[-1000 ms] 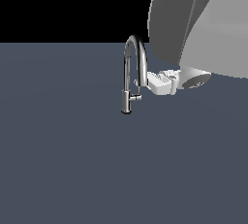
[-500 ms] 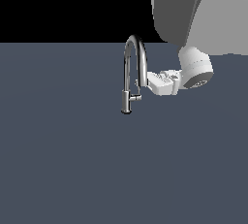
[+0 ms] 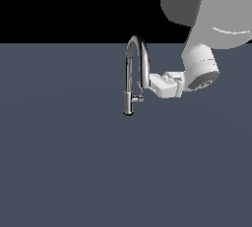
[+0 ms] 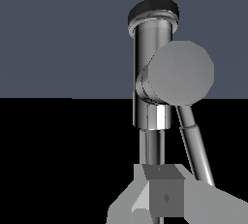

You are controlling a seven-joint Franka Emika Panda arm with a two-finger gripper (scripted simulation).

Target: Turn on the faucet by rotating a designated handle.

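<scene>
Standing alone — one faucet (image 3: 136, 73), one handle (image 3: 139, 99), one pincer (image 3: 149, 80) near.

The faucet (image 3: 134, 76) stands on the surface (image 3: 74, 162) slightly above the centre of the exterior view. The handle (image 3: 138, 99) juts from its base toward the exterior view's right. The end effector (image 3: 153, 84) sits just right of the spout, above the handle, with the arm (image 3: 206, 24) occupying the upper right of the frame.

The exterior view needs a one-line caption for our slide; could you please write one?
Simulated Panda arm's gripper reaches from the exterior view's right toward the chrome faucet, just above its handle.
</scene>
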